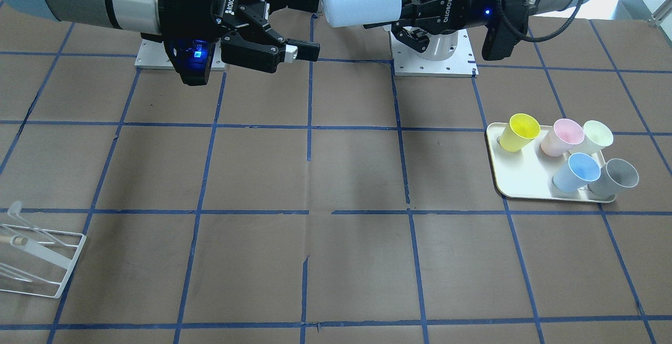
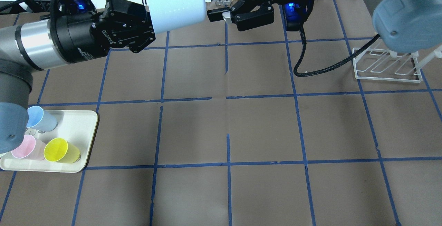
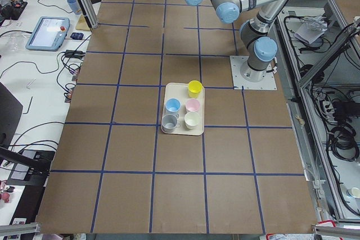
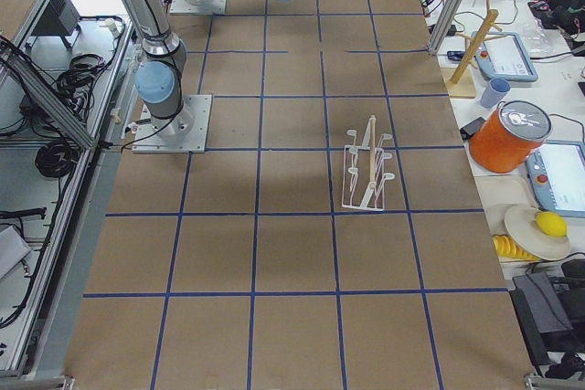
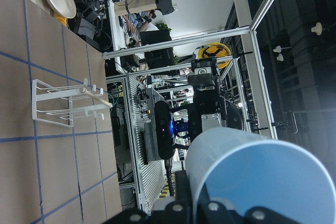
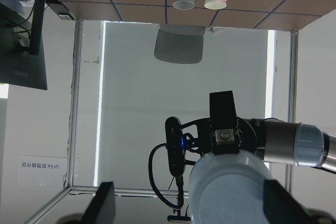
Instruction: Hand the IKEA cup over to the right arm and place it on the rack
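Nearest us, the small light blue tapered plastic cup point(image 5: 252, 177) hangs sideways above the brown desk point(image 2: 262, 126), gripped at its wider end by our left hand point(image 2: 145, 26); our right hand point(image 1: 304, 26) is spread open just beside its narrow end. The white wire rack point(image 2: 386, 65) stands well apart.

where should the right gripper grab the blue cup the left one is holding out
The narrow closed bottom end. The cup lies sideways in the air with the left gripper clamped at its wide rim, so the bottom half sticks out free toward the open right gripper. Come straight in along the cup's length, one finger on each side.
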